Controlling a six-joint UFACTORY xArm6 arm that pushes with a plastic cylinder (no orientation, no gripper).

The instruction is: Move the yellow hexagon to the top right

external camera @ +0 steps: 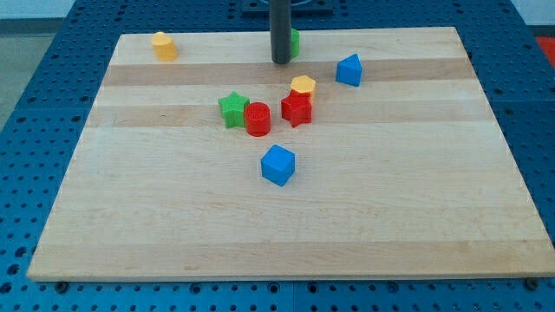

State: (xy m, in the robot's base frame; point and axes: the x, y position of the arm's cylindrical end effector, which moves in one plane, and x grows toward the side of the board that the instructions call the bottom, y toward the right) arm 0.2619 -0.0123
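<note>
The yellow hexagon (303, 85) lies a little above the board's middle, touching the top of a red star (297, 109). My tip (281, 61) rests on the board near the view's top centre, up and to the left of the yellow hexagon, with a gap between them. A green block (294, 40) is mostly hidden behind the rod. A blue triangular block (349, 70) sits to the right of the yellow hexagon.
A red cylinder (257, 119) and a green star (232, 109) sit side by side left of the red star. A blue cube (277, 165) lies below them. A yellow cylinder-like block (164, 46) stands at the top left. The wooden board (434, 217) lies on a blue perforated table.
</note>
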